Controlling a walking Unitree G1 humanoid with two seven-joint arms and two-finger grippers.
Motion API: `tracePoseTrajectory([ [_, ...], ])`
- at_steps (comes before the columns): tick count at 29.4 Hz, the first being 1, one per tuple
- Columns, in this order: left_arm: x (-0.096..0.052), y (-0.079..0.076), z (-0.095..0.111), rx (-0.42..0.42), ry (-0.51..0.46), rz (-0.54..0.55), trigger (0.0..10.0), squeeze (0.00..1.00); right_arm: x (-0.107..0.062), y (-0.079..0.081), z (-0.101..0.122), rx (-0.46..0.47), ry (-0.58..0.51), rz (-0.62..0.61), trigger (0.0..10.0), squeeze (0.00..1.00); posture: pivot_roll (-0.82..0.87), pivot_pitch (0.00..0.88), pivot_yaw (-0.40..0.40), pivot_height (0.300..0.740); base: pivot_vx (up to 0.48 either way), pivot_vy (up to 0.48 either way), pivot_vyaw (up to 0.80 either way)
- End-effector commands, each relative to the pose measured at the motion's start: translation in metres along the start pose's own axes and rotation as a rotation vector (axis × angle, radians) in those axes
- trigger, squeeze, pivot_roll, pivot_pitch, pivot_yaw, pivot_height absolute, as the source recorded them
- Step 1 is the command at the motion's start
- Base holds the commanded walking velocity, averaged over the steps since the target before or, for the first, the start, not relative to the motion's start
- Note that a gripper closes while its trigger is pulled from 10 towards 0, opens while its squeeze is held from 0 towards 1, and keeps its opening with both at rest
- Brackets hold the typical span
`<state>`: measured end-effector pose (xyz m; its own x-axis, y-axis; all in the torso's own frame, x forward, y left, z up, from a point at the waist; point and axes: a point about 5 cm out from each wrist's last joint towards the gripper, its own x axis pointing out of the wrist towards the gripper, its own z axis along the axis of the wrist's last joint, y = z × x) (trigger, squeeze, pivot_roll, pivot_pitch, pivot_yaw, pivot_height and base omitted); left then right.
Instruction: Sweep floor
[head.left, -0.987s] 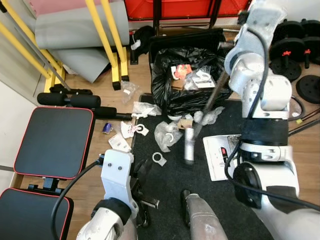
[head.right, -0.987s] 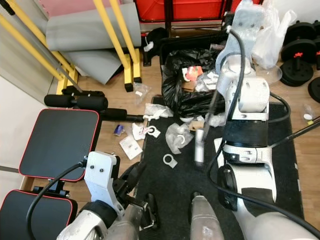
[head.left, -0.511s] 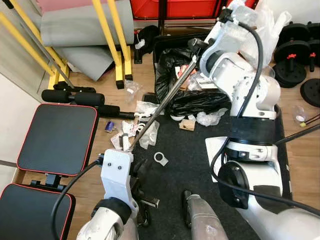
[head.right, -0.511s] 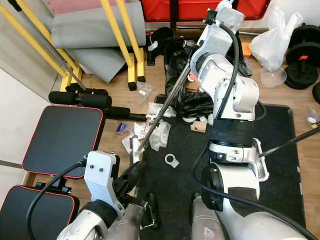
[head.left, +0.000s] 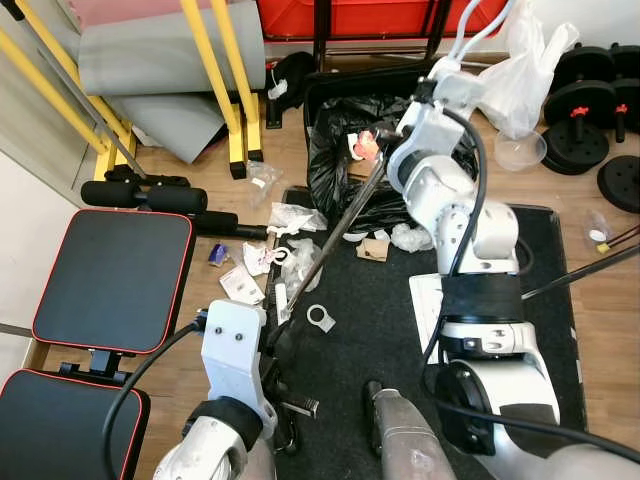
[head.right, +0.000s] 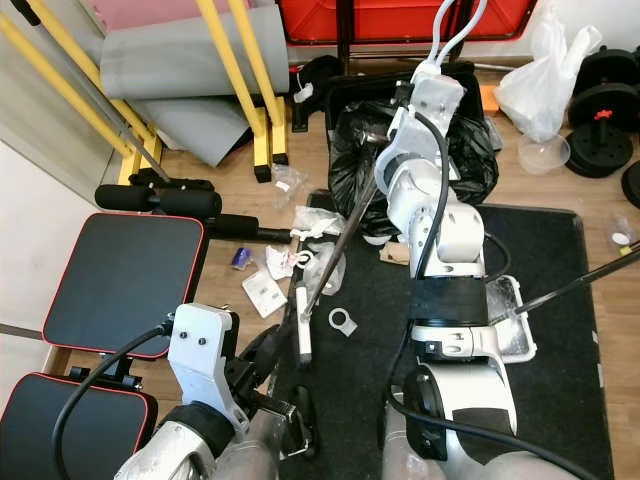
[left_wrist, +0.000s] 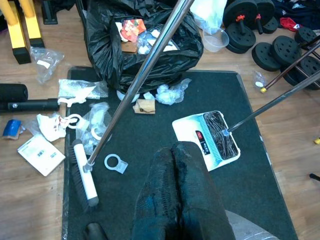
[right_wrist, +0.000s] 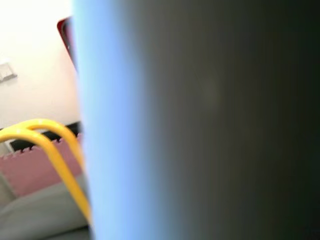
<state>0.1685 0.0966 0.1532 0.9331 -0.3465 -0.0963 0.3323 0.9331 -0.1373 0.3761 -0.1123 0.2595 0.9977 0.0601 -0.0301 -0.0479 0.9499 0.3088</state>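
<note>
Up high, right gripper (head.left: 385, 152) fingers clamp the broom (left_wrist: 131, 95) handle — left gripper (left_wrist: 177, 165) fingers together.

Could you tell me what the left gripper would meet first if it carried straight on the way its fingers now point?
Probably the black mat just ahead of the left gripper, whose shut fingers point down at it. Farther along lies the white dustpan, then the black rubbish bag. Depth is hard to judge.
</note>
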Motion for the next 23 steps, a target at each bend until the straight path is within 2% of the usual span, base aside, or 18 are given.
tracePoseTrajectory([
  [1,-0.004,-0.001,-0.003,-0.01,0.019,-0.01,10.0,0.0,0.0,0.003,-0.009,-0.023,0.012,0.005,10.0,0.0,-0.1,0.317,0.016,0.74,0.0,0.0,0.0],
  [4,-0.004,-0.002,-0.003,-0.011,0.019,-0.01,10.0,0.0,0.001,-0.001,-0.013,-0.04,0.03,-0.018,10.0,0.0,-0.1,0.317,0.016,0.74,0.0,0.0,0.0],
  [6,-0.004,-0.002,-0.003,-0.013,0.02,-0.011,10.0,0.0,0.001,-0.012,-0.017,-0.097,0.058,-0.091,10.0,0.0,-0.1,0.325,0.017,0.74,0.0,0.0,0.0],
  [9,-0.005,-0.002,-0.003,-0.014,0.02,-0.011,10.0,0.0,0.0,-0.017,-0.017,-0.116,0.064,-0.119,10.0,0.0,-0.1,0.325,0.017,0.74,0.0,0.0,0.0],
  [13,-0.004,-0.002,-0.003,-0.02,0.02,-0.014,10.0,0.0,0.0,-0.035,-0.008,-0.178,0.06,-0.23,10.0,0.0,-0.11,0.327,0.016,0.74,0.0,0.0,0.0],
  [16,-0.004,-0.002,-0.003,-0.022,0.02,-0.014,10.0,0.0,0.0,-0.041,-0.001,-0.195,0.059,-0.274,10.0,0.0,-0.11,0.328,0.015,0.74,0.0,0.0,0.0],
  [23,-0.003,-0.002,-0.003,-0.023,0.018,-0.014,10.0,0.0,-0.002,-0.042,0.013,-0.215,0.089,-0.302,10.0,0.0,-0.12,0.332,0.017,0.74,0.0,0.0,0.0],
])
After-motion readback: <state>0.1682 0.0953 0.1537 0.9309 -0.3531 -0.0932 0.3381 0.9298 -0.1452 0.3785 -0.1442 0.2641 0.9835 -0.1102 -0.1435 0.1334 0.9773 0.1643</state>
